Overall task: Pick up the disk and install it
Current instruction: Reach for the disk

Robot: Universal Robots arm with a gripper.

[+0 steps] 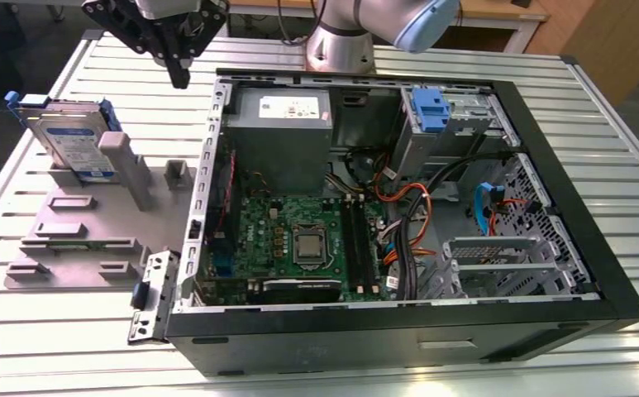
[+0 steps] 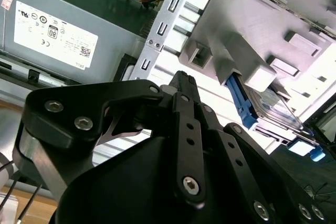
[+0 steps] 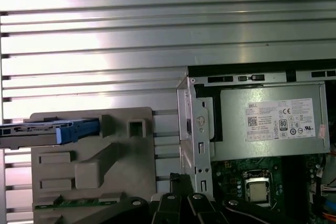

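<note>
The disk [image 1: 71, 139] stands on edge in a grey holder fixture [image 1: 77, 240] at the exterior view's left, its silver body, white-and-blue label and blue side rails showing. My gripper [image 1: 178, 77] hangs above the table between the fixture and the open computer case [image 1: 584, 248], near the case's far corner, well apart from the disk. Its fingers are pressed together with nothing between them. In the second wrist view the gripper [image 2: 182, 77] points toward the fixture, with the disk [image 2: 273, 103] beyond it. In the first wrist view the disk [image 3: 31, 132] lies to one side of the gripper [image 3: 181, 178].
Inside the case sit a grey power-supply box [image 1: 280, 124], a green motherboard [image 1: 297, 240], bundled cables and a drive cage with a blue latch [image 1: 430, 107]. A small metal bracket [image 1: 154, 294] lies against the case's near corner. The ribbed metal table [image 1: 65, 347] stretches all around.
</note>
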